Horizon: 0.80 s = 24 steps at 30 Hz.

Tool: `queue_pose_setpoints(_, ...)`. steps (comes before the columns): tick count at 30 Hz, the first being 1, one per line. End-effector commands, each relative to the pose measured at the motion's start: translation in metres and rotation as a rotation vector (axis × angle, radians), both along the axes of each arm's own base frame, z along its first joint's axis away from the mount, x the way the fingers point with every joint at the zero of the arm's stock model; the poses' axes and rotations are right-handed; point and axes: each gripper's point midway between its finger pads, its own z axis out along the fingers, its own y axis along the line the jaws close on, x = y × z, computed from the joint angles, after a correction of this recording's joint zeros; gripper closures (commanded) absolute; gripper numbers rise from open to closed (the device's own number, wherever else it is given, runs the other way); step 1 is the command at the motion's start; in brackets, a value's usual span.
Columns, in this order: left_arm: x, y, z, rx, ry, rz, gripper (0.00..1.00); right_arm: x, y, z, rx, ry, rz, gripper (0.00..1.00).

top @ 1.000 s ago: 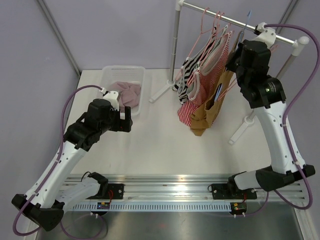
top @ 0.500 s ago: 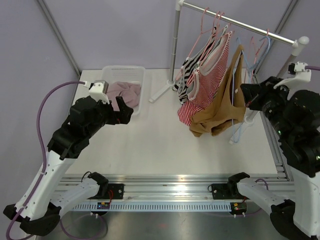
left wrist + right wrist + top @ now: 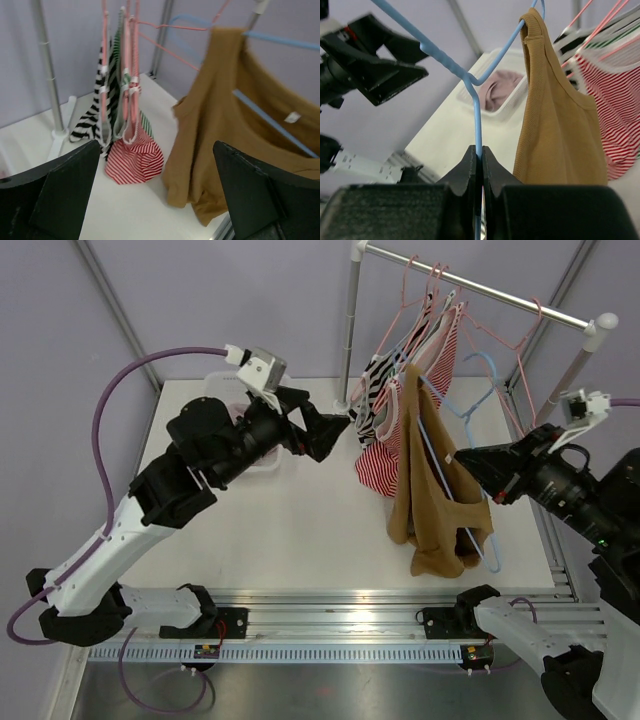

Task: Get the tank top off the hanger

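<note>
The brown tank top [image 3: 435, 510] hangs on a blue hanger [image 3: 470, 515], tilted toward the table's front, with the hook seemingly below and clear of the rail. My right gripper [image 3: 478, 472] is shut on the hanger's thin blue bar [image 3: 477, 115], and the top [image 3: 557, 130] hangs just left of my gripper [image 3: 481, 150]. My left gripper [image 3: 335, 435] is open and empty, raised left of the rack. In its wrist view the gripper [image 3: 156, 150] faces the top [image 3: 235, 130] and the hanger [image 3: 272, 123], well apart from both.
A metal clothes rail [image 3: 480, 290] holds striped tops [image 3: 400, 390] on pink hangers and some bare pink hangers [image 3: 510, 340]. A clear bin [image 3: 505, 90] with a pink garment stands at the back left, mostly hidden behind my left arm in the top view.
My right arm has drawn the blue hanger with the brown top off the rail and toward the front. My left arm has risen and swung right toward the rack.
</note>
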Motion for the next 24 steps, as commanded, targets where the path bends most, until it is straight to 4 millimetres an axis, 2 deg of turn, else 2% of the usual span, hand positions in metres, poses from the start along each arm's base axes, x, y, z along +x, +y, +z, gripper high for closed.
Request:
queue_pose_setpoints(1, -0.001, -0.02, 0.039, -0.06, -0.18, -0.001, 0.01, -0.011, 0.036, -0.01, 0.016, 0.002, 0.242, 1.0)
queue_pose_setpoints(2, 0.0, -0.023, 0.038, -0.06, -0.183, 0.005, 0.01, -0.018, 0.043, -0.017, 0.018, 0.015, 0.298, 1.0)
queue_pose_setpoints(5, 0.013, -0.042, 0.014, -0.013, -0.148, 0.016, 0.02, -0.021, 0.048, -0.023, 0.04, 0.021, 0.332, 1.0)
queue_pose_setpoints(6, 0.018, -0.05, 0.001, 0.002, -0.131, 0.017, 0.04, -0.021, 0.049, -0.023, 0.047, 0.021, 0.344, 1.0)
queue_pose_setpoints(12, 0.037, -0.065, -0.035, 0.042, -0.087, 0.062, 0.21, -0.023, 0.052, -0.023, 0.063, 0.019, 0.363, 1.0)
queue_pose_setpoints(19, 0.04, -0.078, -0.055, 0.056, -0.065, 0.04, 0.53, -0.016, 0.05, -0.028, 0.05, 0.025, 0.334, 1.0)
queue_pose_setpoints(20, 0.041, -0.078, -0.057, 0.061, -0.063, 0.041, 0.68, -0.017, 0.05, -0.029, 0.051, 0.027, 0.337, 1.0)
queue_pose_setpoints(24, 0.045, -0.072, -0.059, 0.072, -0.053, 0.077, 0.94, -0.006, 0.045, -0.039, 0.029, 0.039, 0.282, 1.0)
